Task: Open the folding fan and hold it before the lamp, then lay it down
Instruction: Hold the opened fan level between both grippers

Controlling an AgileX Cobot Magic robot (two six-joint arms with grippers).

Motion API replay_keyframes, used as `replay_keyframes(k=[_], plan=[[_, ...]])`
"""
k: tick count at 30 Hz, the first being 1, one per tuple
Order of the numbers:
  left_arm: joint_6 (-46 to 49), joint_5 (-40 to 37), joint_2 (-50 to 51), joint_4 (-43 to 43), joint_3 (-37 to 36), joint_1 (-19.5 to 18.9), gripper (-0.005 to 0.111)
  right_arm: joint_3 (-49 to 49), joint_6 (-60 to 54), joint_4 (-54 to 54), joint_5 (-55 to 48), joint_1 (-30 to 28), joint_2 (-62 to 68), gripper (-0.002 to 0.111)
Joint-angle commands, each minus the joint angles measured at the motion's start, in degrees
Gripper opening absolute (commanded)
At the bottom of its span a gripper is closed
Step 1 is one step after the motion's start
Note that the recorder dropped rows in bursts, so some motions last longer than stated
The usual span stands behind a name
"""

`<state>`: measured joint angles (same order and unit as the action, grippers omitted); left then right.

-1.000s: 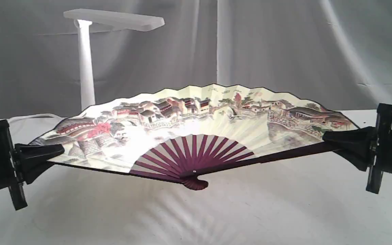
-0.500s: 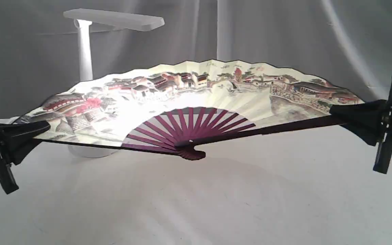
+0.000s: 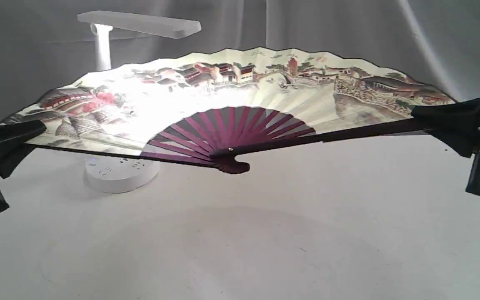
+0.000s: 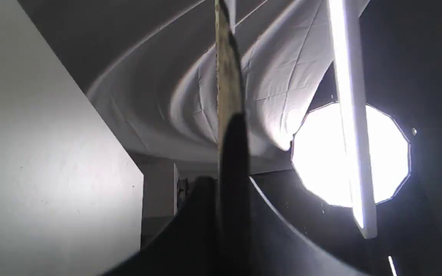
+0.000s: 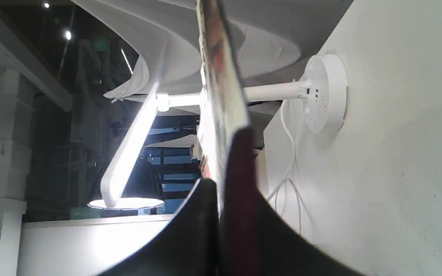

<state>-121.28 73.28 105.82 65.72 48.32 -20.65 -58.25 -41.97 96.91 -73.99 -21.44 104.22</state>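
My exterior feed is dim and slightly soft, with a grey draped backdrop (image 3: 369, 50). The white plastic desk lamp with the flat rectangular head (image 3: 139, 23) lights the pleated cream paper folding fan (image 3: 273, 89), and the paper left of centre blows out to white, washing out the painting there. A broad, faint shadow lies on the white tabletop (image 3: 223, 250). On the left wrist feed a many-sided studio light (image 4: 313, 161) clips to pure white. The left gripper (image 4: 225, 184) and right gripper (image 5: 225, 188) are unfocused black silhouettes.
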Motion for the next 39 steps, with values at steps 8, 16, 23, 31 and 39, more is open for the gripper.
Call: replay_keyframes(k=[8,16,23,31,39], plan=[[-1.33,-3.31,-4.7,-4.78,-0.93,-1.75,0.001,0.09,1.94,3.04,4.03,-1.94,-2.51,0.0],[-1.33,-3.31,-5.43,-5.01,-2.95,-1.75,0.001,0.09,2.99,3.04,4.03,-1.94,-5.07,0.0],[-1.33,-3.31,-8.98,-4.38,-2.95,-1.75,0.001,0.09,3.64,3.04,4.03,-1.94,-6.64,0.0],[-1.33,-3.31,-11.82,-3.85,-4.9,-1.75,0.001,0.09,3.61,3.04,4.03,-1.94,-6.74,0.0],[-1.33,-3.31,-11.82,-4.24,-6.14,-1.75,0.001,0.09,3.61,3.04,4.03,-1.94,-6.82,0.0]])
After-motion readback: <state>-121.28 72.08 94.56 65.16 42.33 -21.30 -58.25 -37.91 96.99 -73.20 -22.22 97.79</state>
